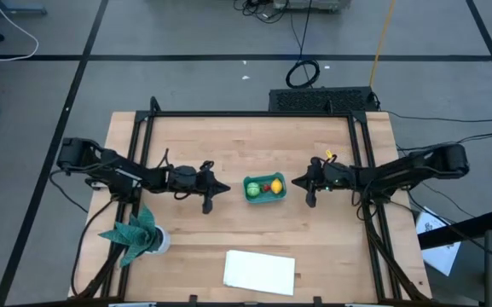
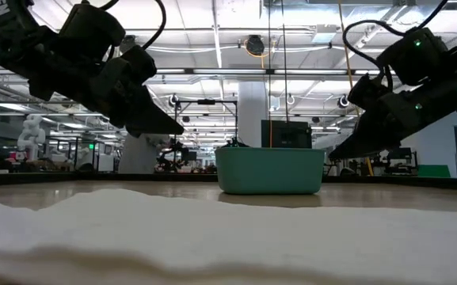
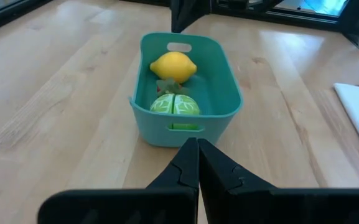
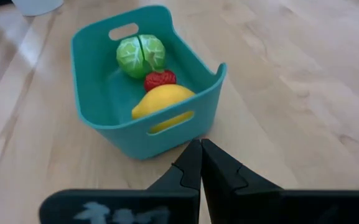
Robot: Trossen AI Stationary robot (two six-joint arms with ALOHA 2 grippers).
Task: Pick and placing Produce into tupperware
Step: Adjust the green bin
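High view: tupperware (image 1: 264, 188) on desk (image 1: 254, 145), between left claw (image 1: 215, 189) and right claw (image 1: 307, 185), long axis along the line joining them. Inside: green piece (image 4: 141, 55), red piece (image 4: 159, 79), lemon (image 4: 162, 99). Both claws pinched closed, empty, the right one nearer. Nothing apparently left to pick.

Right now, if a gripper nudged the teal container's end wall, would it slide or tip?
Probably slide: the tupperware sits low and wide on smooth wood. It looks like thin, light plastic, so it should move easily. The lemon and green piece inside might roll.
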